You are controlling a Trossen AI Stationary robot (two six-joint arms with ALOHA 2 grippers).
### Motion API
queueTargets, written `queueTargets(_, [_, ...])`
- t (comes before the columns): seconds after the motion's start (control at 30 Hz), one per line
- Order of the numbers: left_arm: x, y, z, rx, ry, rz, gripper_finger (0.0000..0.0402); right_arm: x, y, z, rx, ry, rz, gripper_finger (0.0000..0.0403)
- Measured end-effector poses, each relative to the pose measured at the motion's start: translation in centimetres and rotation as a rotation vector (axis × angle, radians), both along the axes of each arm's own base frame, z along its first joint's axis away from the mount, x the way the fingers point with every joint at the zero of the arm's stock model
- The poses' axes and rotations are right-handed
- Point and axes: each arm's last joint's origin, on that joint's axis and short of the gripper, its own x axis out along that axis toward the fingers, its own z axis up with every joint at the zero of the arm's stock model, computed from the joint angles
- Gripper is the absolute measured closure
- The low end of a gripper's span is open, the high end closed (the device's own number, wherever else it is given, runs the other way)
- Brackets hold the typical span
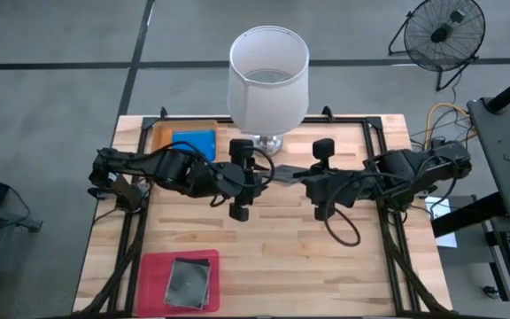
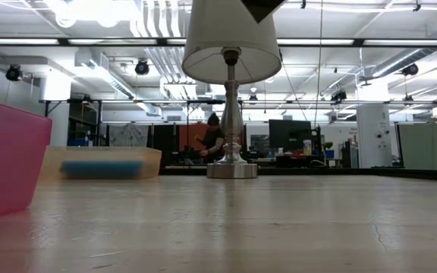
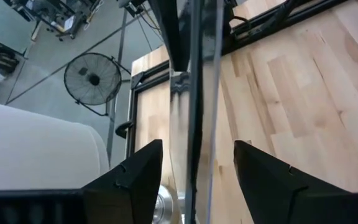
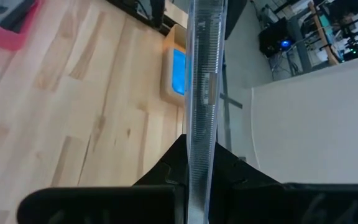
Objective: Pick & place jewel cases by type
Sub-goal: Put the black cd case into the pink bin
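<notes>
No lettering readable, my right gripper [image 4: 199, 180] clamped on a grey-transparent jewel case [image 4: 202, 81] held edge-up in front of the lamp [image 1: 267, 80], my left gripper [image 3: 194, 168] spread around its far edge, both arms stretched inward.

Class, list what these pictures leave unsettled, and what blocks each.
1. How many cases lie in the orange tray: high view shows only the top blue case; low view blurs it.
2. Any disc in the jewel case clamped by the right gripper: both wrist views see it edge-on.
3. The table under the lamp: its shade covers it, high view.
</notes>
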Motion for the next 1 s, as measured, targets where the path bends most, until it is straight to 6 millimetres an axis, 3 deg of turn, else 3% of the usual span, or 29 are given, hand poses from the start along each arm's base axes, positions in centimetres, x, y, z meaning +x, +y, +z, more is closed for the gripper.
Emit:
queueTargets(0.17, [-0.01, 0.00, -0.01, -0.013, -0.004, 0.009, 0.0257, 0.56, 0.16, -0.47, 0.002, 0.015, -0.003, 0.0390])
queueTargets(0.47, [-0.03, -0.02, -0.03, -0.016, -0.003, 0.012, 0.0387, 0.79, 0.22, -0.63, 0.020, 0.010, -0.018, 0.0390])
queueTargets(0.83, [0.00, 0.02, 0.06, -0.040, -0.025, 0.043, 0.0394, 0.62, 0.18, -0.50, 0.050, -0.005, -0.036, 0.0388])
queueTargets(1.0, [0.00, 0.06, 0.21, -0.052, -0.043, 0.060, 0.0395, 0.21, 0.17, 0.18, 0.037, -0.020, -0.024, 0.0363])
